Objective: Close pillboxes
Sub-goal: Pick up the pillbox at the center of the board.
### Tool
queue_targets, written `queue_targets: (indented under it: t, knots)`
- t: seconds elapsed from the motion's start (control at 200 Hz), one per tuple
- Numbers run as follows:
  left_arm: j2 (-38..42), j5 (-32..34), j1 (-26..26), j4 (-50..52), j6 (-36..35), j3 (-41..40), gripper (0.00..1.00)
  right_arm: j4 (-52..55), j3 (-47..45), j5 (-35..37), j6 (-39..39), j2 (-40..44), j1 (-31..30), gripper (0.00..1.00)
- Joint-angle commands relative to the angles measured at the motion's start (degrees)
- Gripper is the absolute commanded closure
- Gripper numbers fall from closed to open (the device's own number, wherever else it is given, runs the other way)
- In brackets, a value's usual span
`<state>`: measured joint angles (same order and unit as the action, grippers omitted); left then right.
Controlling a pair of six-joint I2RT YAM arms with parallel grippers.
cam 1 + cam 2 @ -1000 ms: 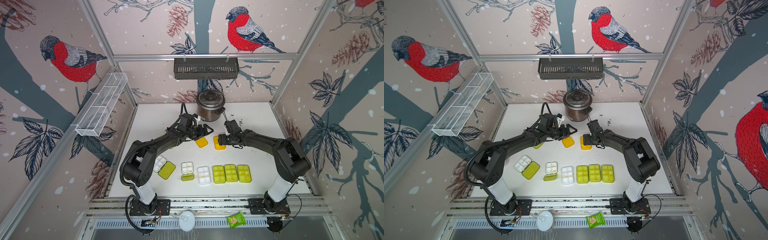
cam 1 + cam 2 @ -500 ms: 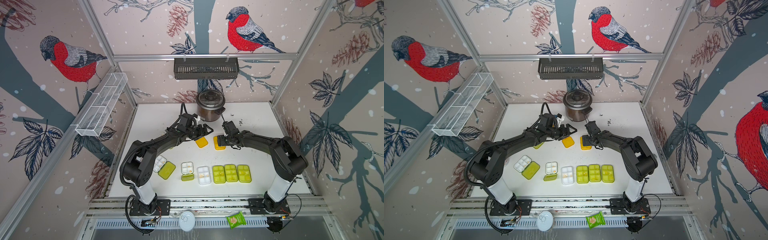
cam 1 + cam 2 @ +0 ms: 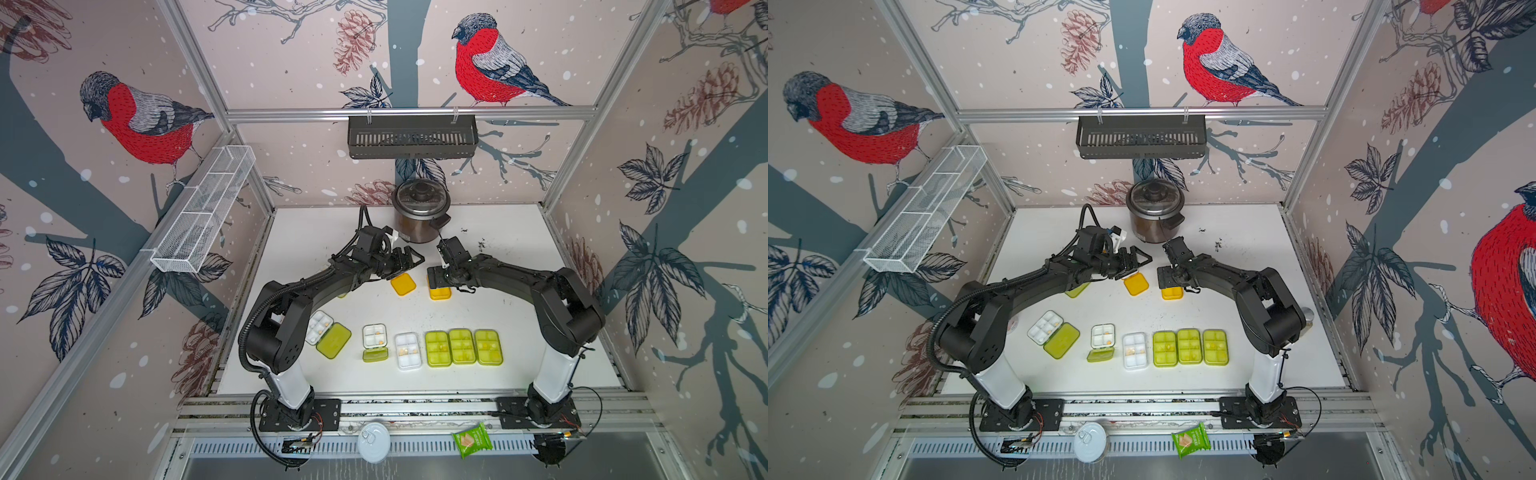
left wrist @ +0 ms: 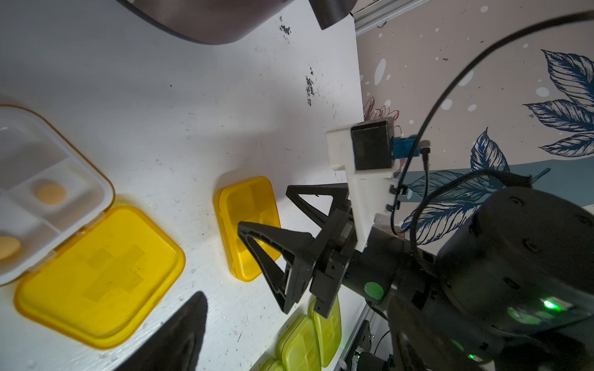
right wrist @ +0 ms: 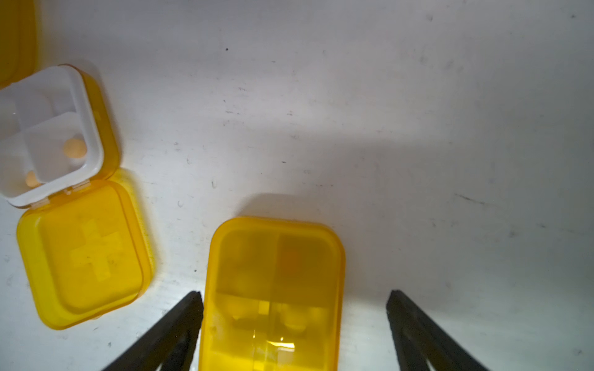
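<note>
In both top views the left tool sits with jaws spread and empty over the open orange-yellow pillbox, behind a front row on the tabletop: 3 shut lime-green pillboxes, 1 clear-lidded pillbox and 2 open green-lidded pillboxes. The right tool hangs over the closed orange-yellow pillbox. The left wrist view shows that closed box lying flat under the right tool's parted jaws, and the open one's white tray hinged beside its flat lid. In the right wrist view the jaws straddle the closed box, released and gripping nothing; 1 finger may touch its edge, though shadow blurs it.
</note>
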<state>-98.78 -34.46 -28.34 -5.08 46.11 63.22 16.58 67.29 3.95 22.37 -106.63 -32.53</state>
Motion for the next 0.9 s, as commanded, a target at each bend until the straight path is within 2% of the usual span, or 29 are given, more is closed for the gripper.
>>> queue_targets:
  t: [0.0, 0.375, 0.71, 0.895]
  knots:
    - [0.3, -0.6, 0.2, -0.8, 0.0, 0.1, 0.13, 2.1, 1.8, 0.9, -0.1, -1.7, -0.1, 0.09]
    - [1.1, -0.6, 0.2, -1.0, 0.2, 0.0, 0.13, 3.6, 3.3, 0.5, -0.1, -4.3, -1.8, 0.14]
    - [2.0, -0.9, 0.3, -1.3, 0.4, -0.2, 0.13, 4.1, 2.1, 3.5, 1.6, -3.7, -2.0, 0.32]
    - [2.5, -1.0, 0.5, -1.3, 0.5, -0.2, 0.13, 4.5, -0.2, 5.8, 1.8, 0.3, -1.4, 0.33]
